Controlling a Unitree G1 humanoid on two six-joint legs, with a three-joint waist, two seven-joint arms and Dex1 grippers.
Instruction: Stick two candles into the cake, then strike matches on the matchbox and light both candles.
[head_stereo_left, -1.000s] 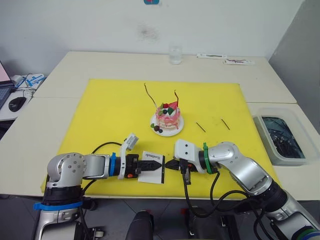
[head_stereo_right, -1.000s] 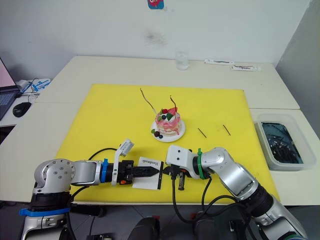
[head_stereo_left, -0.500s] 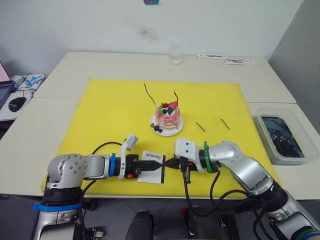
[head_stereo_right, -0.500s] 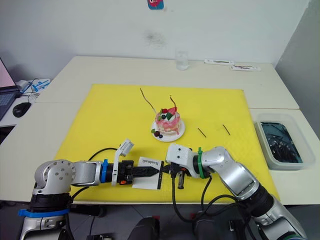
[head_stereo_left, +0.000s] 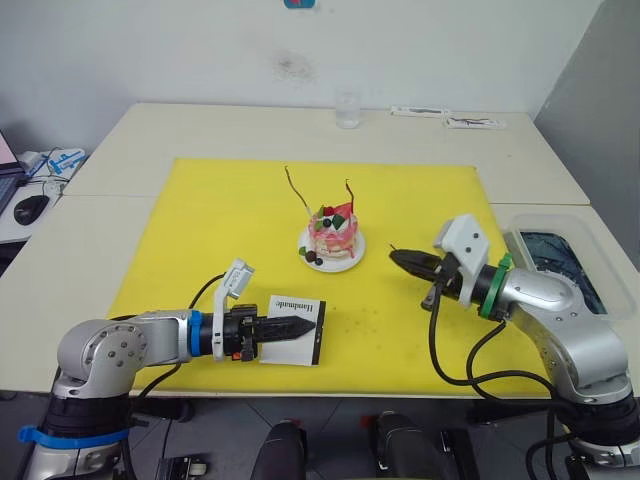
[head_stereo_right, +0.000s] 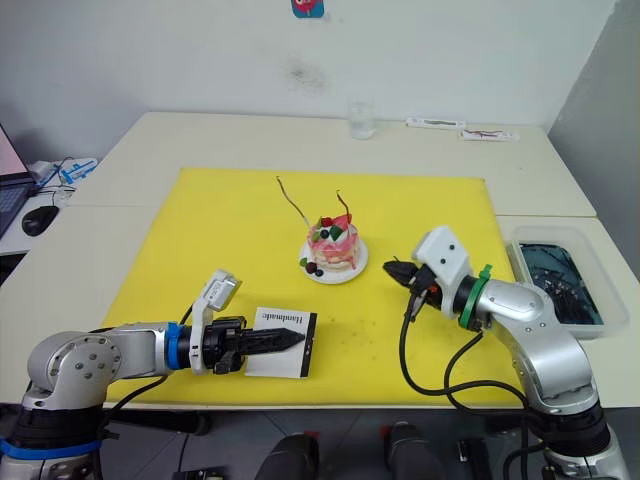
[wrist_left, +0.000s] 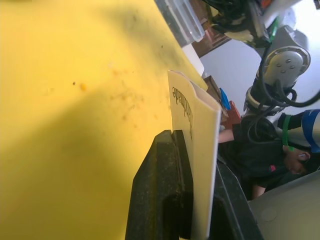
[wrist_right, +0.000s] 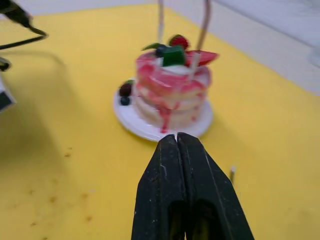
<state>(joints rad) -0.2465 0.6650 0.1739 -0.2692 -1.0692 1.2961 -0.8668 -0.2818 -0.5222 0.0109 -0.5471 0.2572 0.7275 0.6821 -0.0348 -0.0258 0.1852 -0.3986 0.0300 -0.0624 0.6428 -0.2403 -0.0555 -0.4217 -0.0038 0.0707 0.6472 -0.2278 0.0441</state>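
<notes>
Looking down from the head: find the left tool (head_stereo_left: 305, 323) clamped on the matchbox (head_stereo_left: 292, 348), which lies low over the yellow mat (head_stereo_left: 200, 220) at the near left, lettering up. Find the cake (head_stereo_left: 333, 230) on its white plate (head_stereo_left: 352, 262) mid-mat, with both candles (head_stereo_left: 294, 189) planted in its top and unlit. Find the right tool (head_stereo_left: 397, 258) raised over the mat just right of the plate, pinched to a narrow point aimed at the cake. Cannot tell from here whether a match sits in that pinch. Note a glass (head_stereo_left: 348, 110) at the far edge of the surface (head_stereo_left: 120, 150) and a clear tub (head_stereo_left: 560, 270) at the right.

Looking along the left wrist: see the box squeezed between both fingers (wrist_left: 160, 190).

Looking along the right wrist: see the fingers pressed tight together with nothing showing between them and the cake dead ahead. See also one thin stick end (wrist_right: 232, 173), likely a match, lying on the mat just beside the tips.

Judging the step: candles done, match pickup and striking to come.

Risks from here:
- Closing beside the match instead of around it, so thin a stick on a soft mat.
- Nudging the plate or brushing a candle, working this near the cake.
- Letting the box slide or buckle under a strike, held only by a pinch.
</notes>
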